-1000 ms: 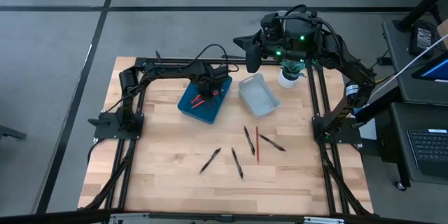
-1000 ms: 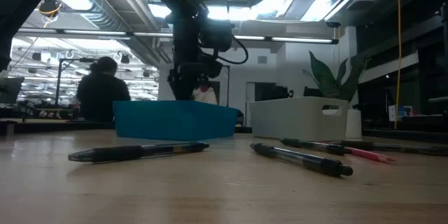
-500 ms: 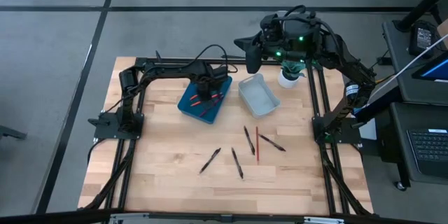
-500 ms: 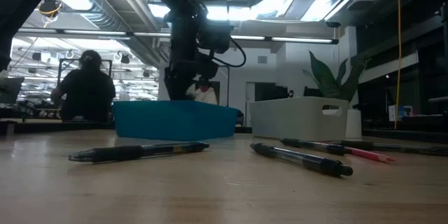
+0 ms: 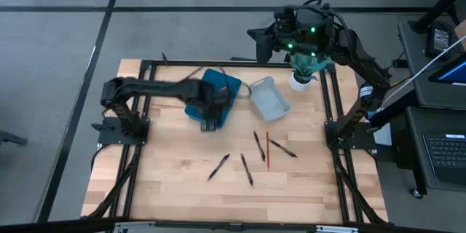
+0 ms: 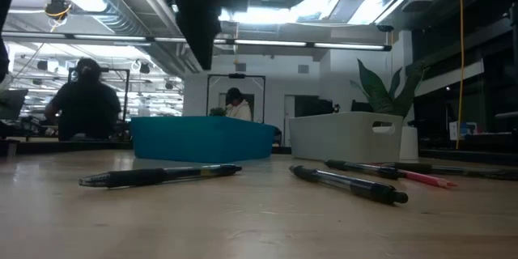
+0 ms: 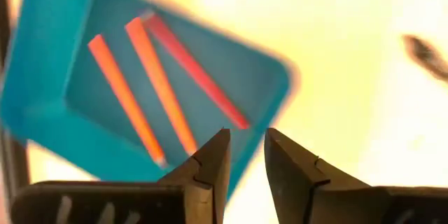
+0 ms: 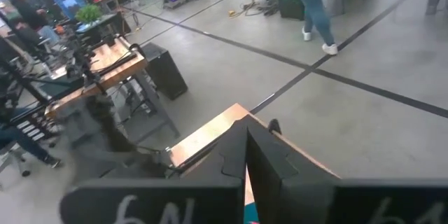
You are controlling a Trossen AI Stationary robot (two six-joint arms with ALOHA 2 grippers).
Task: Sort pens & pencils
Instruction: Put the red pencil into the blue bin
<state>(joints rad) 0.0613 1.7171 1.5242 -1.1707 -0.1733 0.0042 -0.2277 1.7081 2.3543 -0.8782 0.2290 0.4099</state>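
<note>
Pincer of the left arm (image 7: 243, 155) was held parted and empty over the blue tray (image 7: 42, 105), where three pencils (image 7: 157, 84) lay sorted, while four pens (image 5: 258, 146) and one pencil remained on the desk (image 5: 175, 182).

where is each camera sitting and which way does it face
High view: above the table, facing straight down; both arms show.
Low view: at tabletop height, facing level across pens to the blue bin and white bin; a dark arm overhead.
Left wrist view: on the left arm, facing down into the blue bin with three pencils; left gripper open.
Right wrist view: on the raised right arm, facing the room; right gripper shut.
Shared: high, low and left wrist views show the blue bin.
</note>
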